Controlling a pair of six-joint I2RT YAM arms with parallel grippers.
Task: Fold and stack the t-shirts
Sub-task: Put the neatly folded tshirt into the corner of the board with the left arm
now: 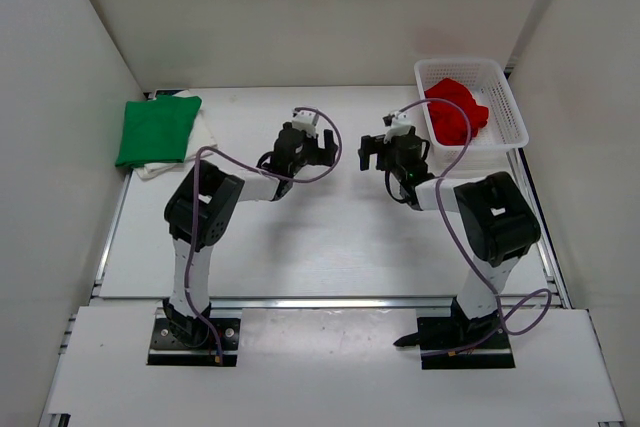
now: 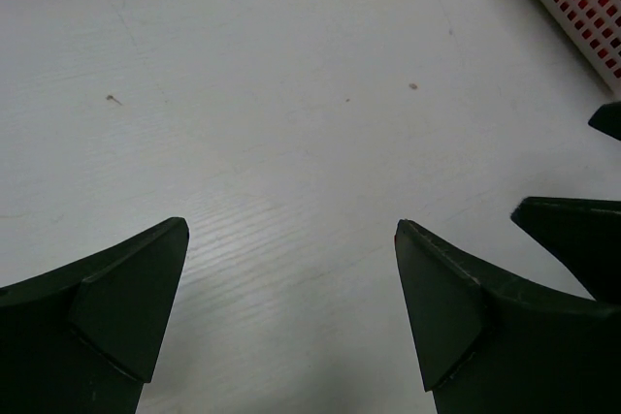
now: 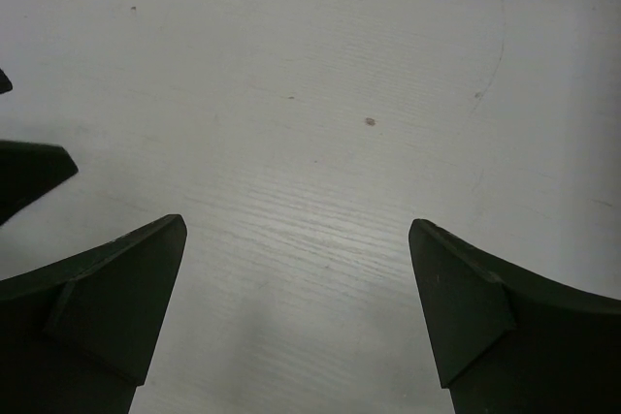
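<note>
White-walled table (image 1: pixel 330 247) seen from above. Two shirts look done: a folded bright green t-shirt (image 1: pixel 157 130) lies stacked on a folded white t-shirt (image 1: pixel 152 170), far left. One remains: a crumpled red t-shirt (image 1: pixel 455 112) in a white plastic mesh basket (image 1: pixel 465 63), far right. Mid-table, the left gripper (image 2: pixel 291 235) and right gripper (image 3: pixel 296 225) hover, jaws wide apart and empty. The white shirt is mostly hidden under the green one

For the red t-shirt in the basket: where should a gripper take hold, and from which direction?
Pinch a raised fold of the red t-shirt from straight above, probably with the nearer right gripper. It lies crumpled inside the mesh basket, whose walls block side approaches.
</note>
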